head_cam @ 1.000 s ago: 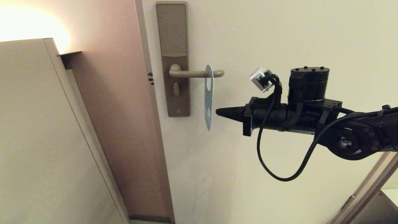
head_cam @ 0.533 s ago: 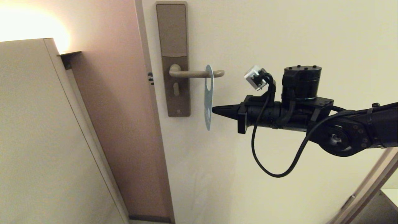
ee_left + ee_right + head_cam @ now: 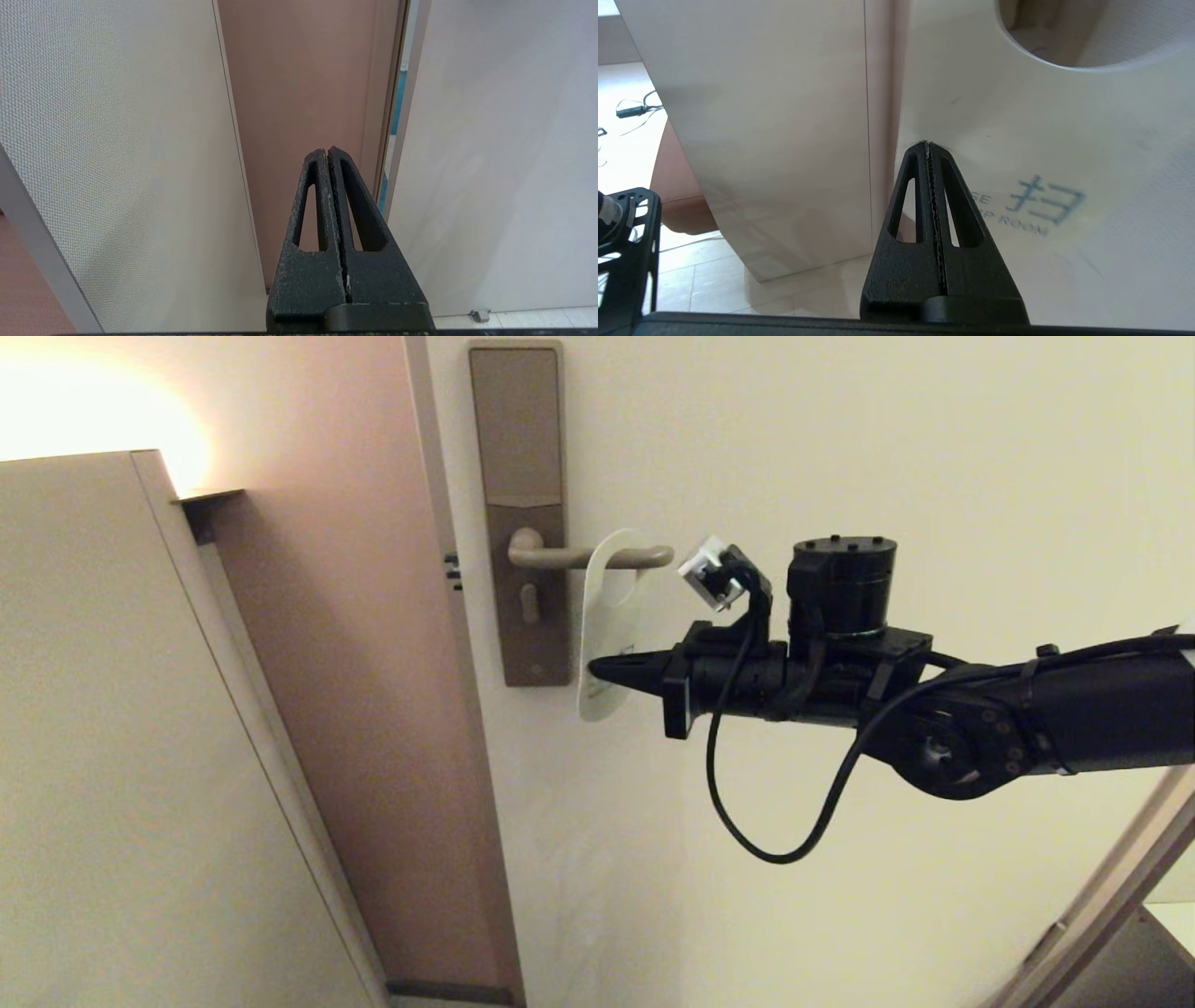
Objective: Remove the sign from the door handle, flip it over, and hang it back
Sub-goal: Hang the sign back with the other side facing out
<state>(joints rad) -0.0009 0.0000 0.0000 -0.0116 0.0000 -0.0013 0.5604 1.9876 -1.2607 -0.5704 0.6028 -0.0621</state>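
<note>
The sign hangs by its oval hole on the door handle, a bronze-beige lever on a tall brown lock plate. Its white face is turned toward me and swung leftward. My right gripper is shut, and its tip presses against the sign's lower half. In the right wrist view the shut tip touches the white face of the sign, beside blue print ending in "ROOM". My left gripper is shut and empty, low down facing the gap beside the door, and is out of the head view.
The cream door fills the right side. A pinkish door frame wall and a beige cabinet panel stand to the left of the handle. A cable lies on the floor.
My right gripper has moved left, reached the sign and pushed it. The sign has swung from edge-on, showing its blue side, to showing its white face.
</note>
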